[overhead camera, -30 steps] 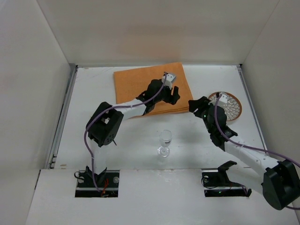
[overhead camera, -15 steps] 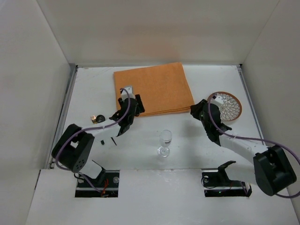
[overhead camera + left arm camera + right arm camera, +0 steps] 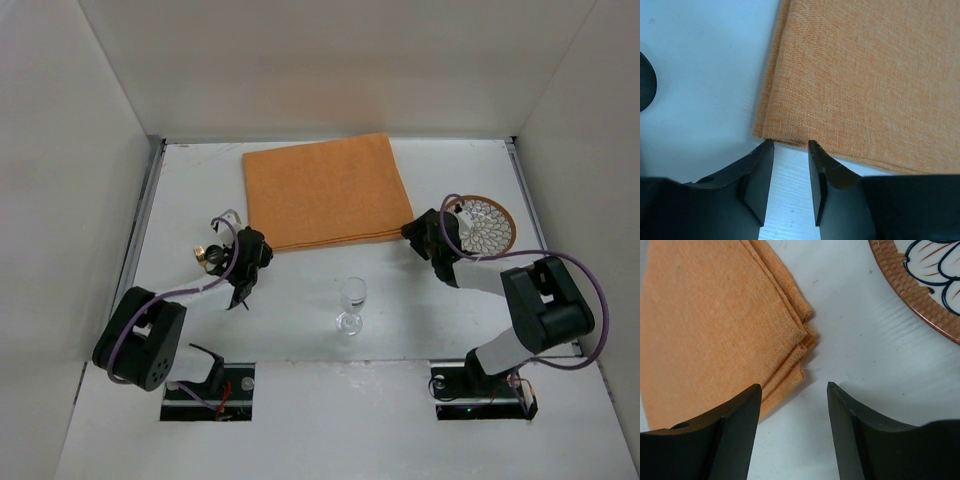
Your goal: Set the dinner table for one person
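The dinner table [image 3: 190, 190] fills the middle of the frame, stiff and fixed. The soft, light, layered cloth [image 3: 325, 190] at its upper centre looks best pinched at its near corners. There the left gripper [image 3: 790, 146] stands narrowly parted and the right gripper [image 3: 794, 387] spread wide, both empty.

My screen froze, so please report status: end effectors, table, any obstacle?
Left end effector narrowly open, empty, at near-left corner of orange cloth. Right end effector open, empty, at near-right corner. Dinner table: plate, wine glass beside cloth. No obstacle seen.
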